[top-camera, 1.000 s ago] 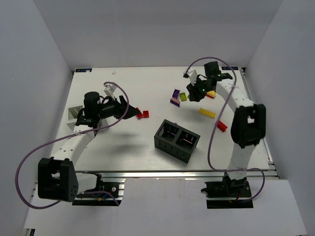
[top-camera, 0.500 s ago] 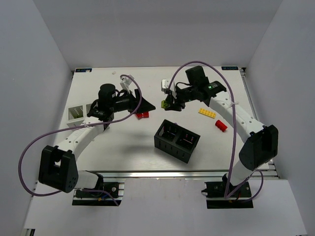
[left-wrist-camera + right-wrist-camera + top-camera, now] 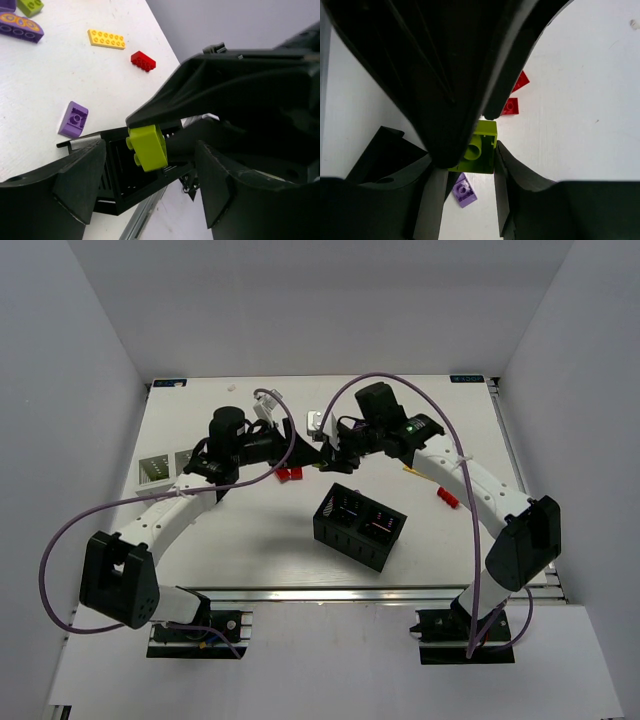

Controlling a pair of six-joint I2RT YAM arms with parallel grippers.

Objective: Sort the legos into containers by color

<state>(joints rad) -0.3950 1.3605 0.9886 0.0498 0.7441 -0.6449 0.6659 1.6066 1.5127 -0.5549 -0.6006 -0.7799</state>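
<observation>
Lime-green brick point(image 3: 147, 147) is pinched in the right hand point(image 3: 338, 453), held off the surface point(image 3: 250, 540) at roughly 11 o'clock of the black two-cell box point(image 3: 345, 537). Left hand point(image 3: 300, 452) is spread wide at the brick's 9 o'clock, with the brick in line with its gap. Looks like a handover toward the white box point(image 3: 158, 471). Top view hides the brick, so I can't tell whether the left fingers touch it.

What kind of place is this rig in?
Probably a lab robot test cell: bare white tabletop boxed in by plain white wall panels, with a lime green studded plastic brick and black two-compartment box as props.
</observation>
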